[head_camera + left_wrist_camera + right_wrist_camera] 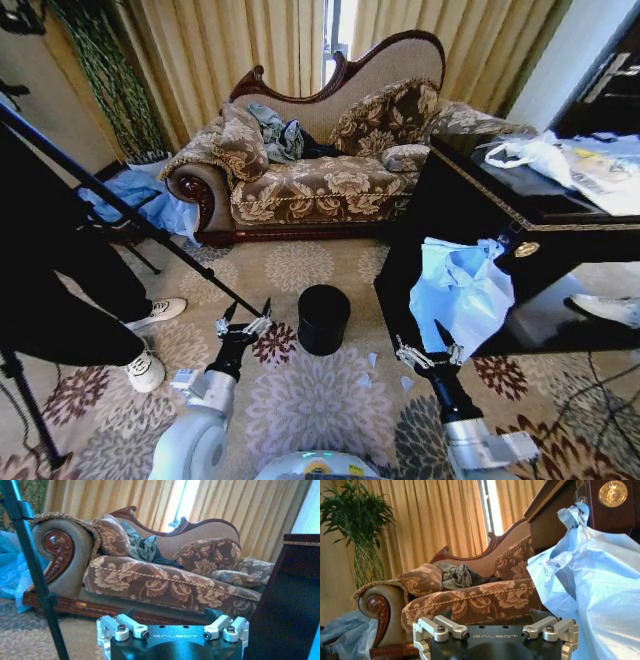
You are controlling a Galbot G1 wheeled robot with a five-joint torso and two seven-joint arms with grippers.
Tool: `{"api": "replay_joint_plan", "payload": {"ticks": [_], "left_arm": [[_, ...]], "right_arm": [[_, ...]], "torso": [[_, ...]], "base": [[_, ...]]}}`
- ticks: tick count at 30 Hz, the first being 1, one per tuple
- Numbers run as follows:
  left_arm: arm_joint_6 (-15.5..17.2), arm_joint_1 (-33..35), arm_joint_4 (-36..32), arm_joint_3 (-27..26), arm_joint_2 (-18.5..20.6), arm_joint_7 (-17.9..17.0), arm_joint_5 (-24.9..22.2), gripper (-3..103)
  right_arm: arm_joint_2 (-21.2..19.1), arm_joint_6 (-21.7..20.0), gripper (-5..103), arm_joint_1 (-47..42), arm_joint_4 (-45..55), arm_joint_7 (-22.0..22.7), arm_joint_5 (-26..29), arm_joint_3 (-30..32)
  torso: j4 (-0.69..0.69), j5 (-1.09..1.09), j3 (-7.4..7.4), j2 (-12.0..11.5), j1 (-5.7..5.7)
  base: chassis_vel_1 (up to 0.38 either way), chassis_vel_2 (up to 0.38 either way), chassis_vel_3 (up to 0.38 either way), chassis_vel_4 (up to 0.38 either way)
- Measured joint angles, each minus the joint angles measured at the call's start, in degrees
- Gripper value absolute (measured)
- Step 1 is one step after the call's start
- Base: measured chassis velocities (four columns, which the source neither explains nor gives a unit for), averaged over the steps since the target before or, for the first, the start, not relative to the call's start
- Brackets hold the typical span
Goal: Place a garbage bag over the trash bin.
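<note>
The trash bin (323, 318) is a small black cylinder standing upright on the patterned carpet in front of the sofa. The garbage bag (460, 290) is pale blue thin film, hanging crumpled from the front of the dark cabinet (440, 215), right of the bin; it also appears close up (600, 581) in the right wrist view. My left gripper (245, 318) hovers open just left of the bin, holding nothing. My right gripper (428, 345) is open and empty too, just below the hanging bag. Both wrist views show the spread fingers (127, 620) (445, 624) pointing towards the sofa.
A floral sofa (310, 180) with clothes on it stands behind the bin. A larger pale blue plastic bundle (135, 205) lies left of it. A tripod leg (130, 215) and a person's legs with white shoes (150, 368) are at left. A white bag (530, 155) lies on the cabinet.
</note>
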Motion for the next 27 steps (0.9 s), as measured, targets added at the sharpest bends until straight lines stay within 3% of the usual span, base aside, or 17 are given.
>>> {"api": "replay_joint_plan", "payload": {"ticks": [17, 22, 24, 26, 27], "left_arm": [[1.8, -2.4, -0.7, -0.1, 6.0, -0.2, -4.3, 96], [3.6, -4.8, -0.4, 0.6, 9.3, -1.3, -9.9, 96], [5.3, -7.8, 0.9, 2.3, 12.3, -2.5, -14.7, 96], [5.8, -8.9, 1.5, 3.0, 13.3, -2.8, -15.9, 96], [6.5, -12.0, 3.1, 4.3, 15.7, -3.5, -17.9, 96]], "right_arm": [[0.0, -0.1, 100, 0.5, -0.9, 0.0, 0.0, -0.1], [0.0, 0.0, 100, 0.5, -1.1, -0.2, 0.0, -0.1], [0.0, 0.0, 100, 0.2, -1.1, -1.2, 0.8, -0.1], [-0.1, 0.0, 100, 0.1, -1.0, -1.5, 1.1, 0.0], [-0.1, -0.1, 100, -0.1, -0.7, -1.9, 1.8, 0.0]], "torso": [[0.0, 0.0, 0.0, 0.0, 0.0], [0.01, 0.0, 0.0, 0.0, 0.0], [0.02, 0.0, 0.0, 0.0, 0.0], [0.01, 0.0, 0.0, 0.0, 0.0], [-0.01, -0.01, 0.0, 0.0, 0.0]], "base": [[0.0, 0.0, 0.0, 0.0], [0.0, 0.0, 0.0, 0.0], [0.0, 0.0, 0.0, 0.0], [0.0, 0.0, 0.0, 0.0], [0.0, 0.0, 0.0, 0.0]]}}
